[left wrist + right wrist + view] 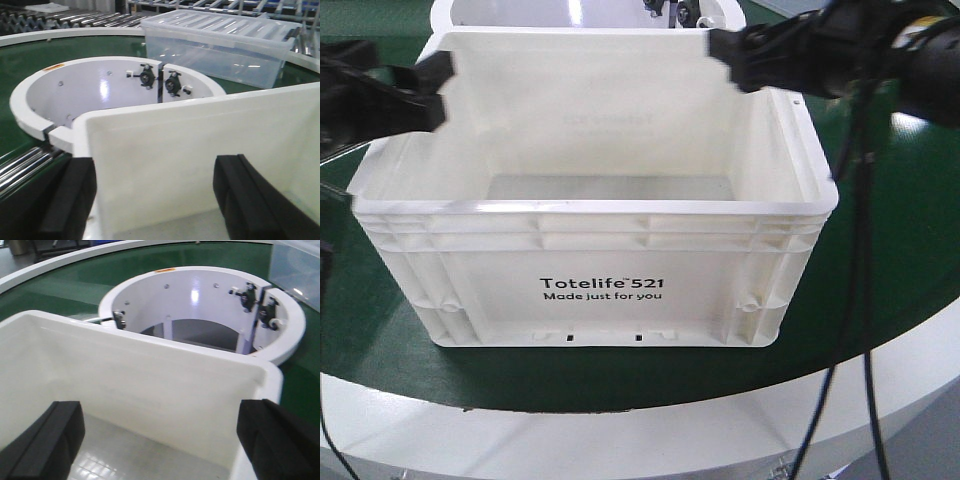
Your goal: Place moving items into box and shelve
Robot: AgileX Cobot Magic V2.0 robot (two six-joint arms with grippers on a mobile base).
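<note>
The box (595, 250), a large white tote printed "Totelife 521", stands on the green belt, and the floor I can see inside it is bare. The moving items are out of view. My left gripper (430, 85) hangs open at the box's left rim. In the left wrist view this left gripper (155, 200) straddles a wall of the box (200, 145), one finger outside and one inside. My right gripper (740, 60) is open at the far right corner. Seen from the right wrist, the right gripper (160, 440) spans the box's right wall (250, 405).
A white ring-shaped hub (200, 295) sits just behind the box. A clear lidded plastic bin (220, 50) rests on the green belt (900, 250) beyond it. Metal rollers (20, 165) run at the left. Black cables (860, 260) hang from the right arm.
</note>
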